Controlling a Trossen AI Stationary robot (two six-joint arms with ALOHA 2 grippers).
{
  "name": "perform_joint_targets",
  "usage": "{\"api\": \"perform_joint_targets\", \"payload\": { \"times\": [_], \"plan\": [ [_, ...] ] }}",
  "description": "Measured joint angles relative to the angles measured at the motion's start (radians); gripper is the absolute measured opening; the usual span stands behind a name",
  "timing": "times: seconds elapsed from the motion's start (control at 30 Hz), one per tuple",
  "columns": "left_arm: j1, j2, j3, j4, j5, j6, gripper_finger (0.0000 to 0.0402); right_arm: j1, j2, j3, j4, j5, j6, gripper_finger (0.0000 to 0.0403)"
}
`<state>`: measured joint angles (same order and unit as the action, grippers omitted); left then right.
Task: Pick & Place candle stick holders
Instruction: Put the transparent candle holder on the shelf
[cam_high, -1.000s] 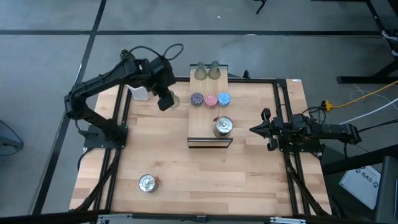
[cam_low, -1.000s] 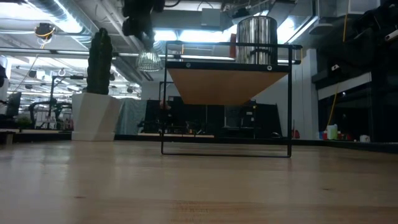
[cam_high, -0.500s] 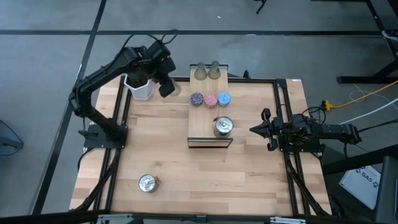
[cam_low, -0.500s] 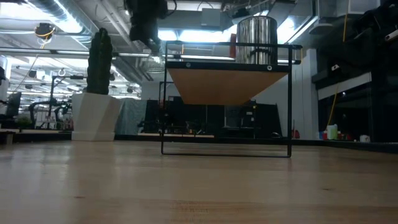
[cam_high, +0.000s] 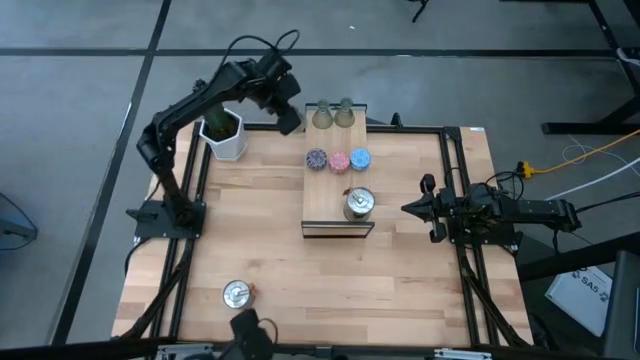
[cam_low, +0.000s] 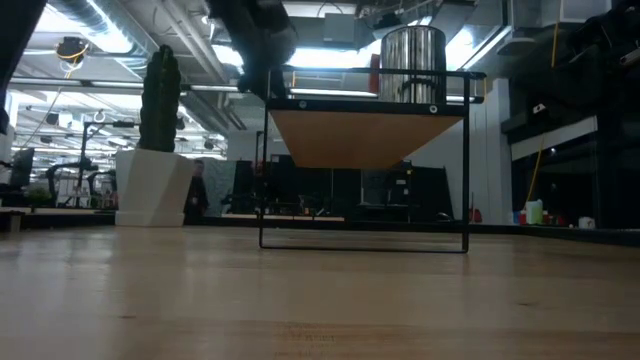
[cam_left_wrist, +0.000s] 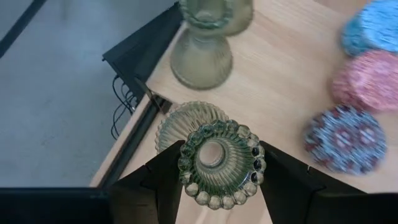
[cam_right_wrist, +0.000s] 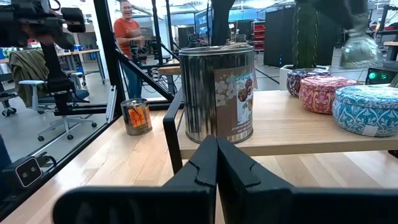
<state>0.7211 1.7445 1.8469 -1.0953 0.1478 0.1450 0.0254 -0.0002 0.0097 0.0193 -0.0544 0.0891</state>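
Note:
My left gripper (cam_high: 291, 122) hangs over the far left corner of the raised wooden board (cam_high: 338, 185), shut on an olive-green glass candle stick holder (cam_left_wrist: 217, 163). Two more green holders (cam_high: 321, 115) (cam_high: 345, 112) stand at the board's far end; the nearer one (cam_left_wrist: 202, 50) shows just beyond the held one. Purple (cam_high: 317, 159), pink (cam_high: 339, 160) and blue (cam_high: 360, 157) tins sit mid-board, and a silver can (cam_high: 358, 203) stands near its front. A smaller silver can (cam_high: 237, 294) stands on the table at the near left. My right gripper (cam_high: 425, 208) waits shut at the right. My left gripper pinches the green holder's beaded top rim (cam_left_wrist: 185, 163) between its two fingers (cam_left_wrist: 163, 183), one on each side. The fingers slant down from above. The holder hangs upright below them, its bell base (cam_left_wrist: 186, 121) clear of the board.
A cactus in a white pot (cam_high: 222, 130) stands at the far left, close behind my left arm. The board rests on a black wire frame (cam_low: 365, 240) above the table. People (cam_right_wrist: 127, 37) show in the room beyond. Bare tabletop (cam_high: 330, 290) lies in front of the frame.
My left gripper has carried the green holder toward the table's far edge and to the right, from beside the cactus to the board's far left corner, next to the two green holders. It has stayed shut on the holder, which stays upright and lifted.

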Motion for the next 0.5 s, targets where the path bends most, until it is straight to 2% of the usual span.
{"api": "perform_joint_targets", "payload": {
  "times": [0.5],
  "plan": [
    [0.042, 0.074, 0.000, 0.111, 0.013, 0.016, 0.0178, 0.000, 0.000, 0.000, 0.000, 0.000, 0.000, 0.0005]
  ]
}}
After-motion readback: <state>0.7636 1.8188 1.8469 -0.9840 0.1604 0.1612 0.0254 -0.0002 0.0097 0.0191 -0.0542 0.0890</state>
